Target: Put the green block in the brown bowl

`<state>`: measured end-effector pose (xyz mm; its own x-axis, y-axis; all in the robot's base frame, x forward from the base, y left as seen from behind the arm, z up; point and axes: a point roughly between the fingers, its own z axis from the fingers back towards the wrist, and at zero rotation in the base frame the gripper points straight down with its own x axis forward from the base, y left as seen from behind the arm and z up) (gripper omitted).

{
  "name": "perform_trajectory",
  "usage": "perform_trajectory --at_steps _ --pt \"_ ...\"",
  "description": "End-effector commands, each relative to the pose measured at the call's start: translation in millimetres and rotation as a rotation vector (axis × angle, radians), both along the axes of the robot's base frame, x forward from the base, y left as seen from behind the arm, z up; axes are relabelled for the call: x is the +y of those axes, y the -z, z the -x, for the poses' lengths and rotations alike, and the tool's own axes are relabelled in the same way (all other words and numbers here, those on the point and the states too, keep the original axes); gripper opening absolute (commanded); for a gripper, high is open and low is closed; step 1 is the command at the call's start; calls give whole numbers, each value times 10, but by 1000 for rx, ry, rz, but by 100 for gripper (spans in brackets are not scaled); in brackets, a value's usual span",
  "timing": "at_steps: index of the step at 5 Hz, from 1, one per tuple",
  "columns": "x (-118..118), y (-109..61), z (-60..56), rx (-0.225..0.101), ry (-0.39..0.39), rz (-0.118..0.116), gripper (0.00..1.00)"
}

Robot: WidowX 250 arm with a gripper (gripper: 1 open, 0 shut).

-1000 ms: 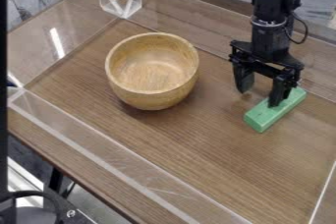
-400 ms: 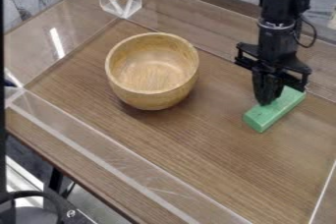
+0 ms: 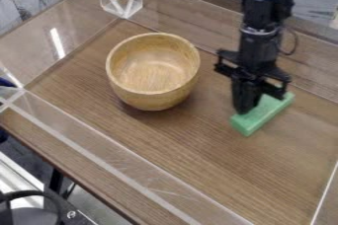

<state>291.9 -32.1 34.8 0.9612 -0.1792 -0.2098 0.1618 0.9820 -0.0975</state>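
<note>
The green block (image 3: 266,116) is a short bright green bar right of the brown bowl (image 3: 153,69), lying diagonally just above or on the wooden table. My gripper (image 3: 251,102) points almost straight down, its black fingers closed together at the block's back-left side. The block's near-left and far-right ends stick out from under the fingers. Whether the block has left the tabletop I cannot tell. The round light-brown wooden bowl stands upright and holds nothing, about a block's length to the left of the gripper.
A low clear plastic wall (image 3: 79,135) runs along the table's front-left edge. A small clear plastic stand (image 3: 119,0) sits at the back left corner. Bare wood tabletop (image 3: 185,160) lies in front of the bowl and block.
The fingers went from wide open astride the block to shut on it. Gripper and block have since shifted a little to the left, toward the bowl.
</note>
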Motion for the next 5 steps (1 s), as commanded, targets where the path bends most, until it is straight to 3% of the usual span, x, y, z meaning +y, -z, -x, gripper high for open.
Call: perform_trajectory --at_steps 1,2,3,4,5 --pt "126 -351 -78 -102 -32 -12 0" --pt "289 -527 -180 -145 -71 -19 0" --pt "219 -433 -178 -137 -52 -14 0" --pt "142 -385 -186 -133 -23 -7 100" --pt "51 -340 -191 -130 11 1 100"
